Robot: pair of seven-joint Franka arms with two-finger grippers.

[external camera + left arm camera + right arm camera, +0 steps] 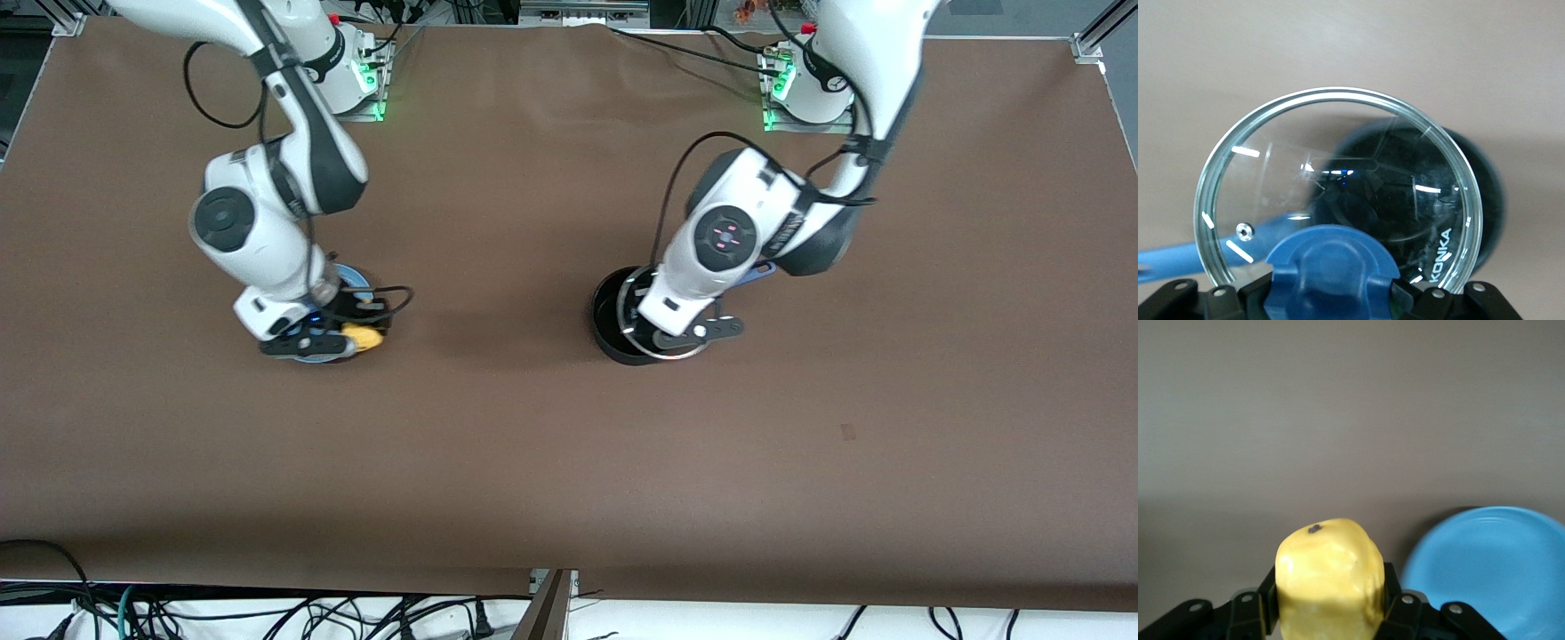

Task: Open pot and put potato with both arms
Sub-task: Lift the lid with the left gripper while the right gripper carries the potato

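Brown-covered desk (551,462), cables hanging along the camera-side edge; two arm bases at the top edge w/ green lights.

Item 1 – pot (613,324): small black saucepan, mid-desk toward the left arm's end; blue handle (760,270) mostly hidden under the arm. Interior dark, appears empty through the glass in left wrist view.

Item 2 – lid (1338,193): clear glass, metal rim, "KONKA" print, small steam vent, blue knob (1331,267). Sits raised and offset from the pot mouth, so pot is at least partly uncovered.

Item 3 – left gripper (685,331): over the pot, fingers closed on the blue knob, carrying the lid.

Item 4 – potato (1328,577): yellow, smooth, blunt oval w/ one dark speck on top. Held off the surface over the plate edge, toward the right arm's end of the desk.

Item 5 – right gripper (356,336): fingers clamped on the potato from both sides.

Item 6 – blue plate (1485,567): flat, nothing seen on it, under the right arm.

Status (est.): lid lifted = done or nearly; potato picked = done. Left: lid clear of the mouth, carry potato across to pot, drop in.
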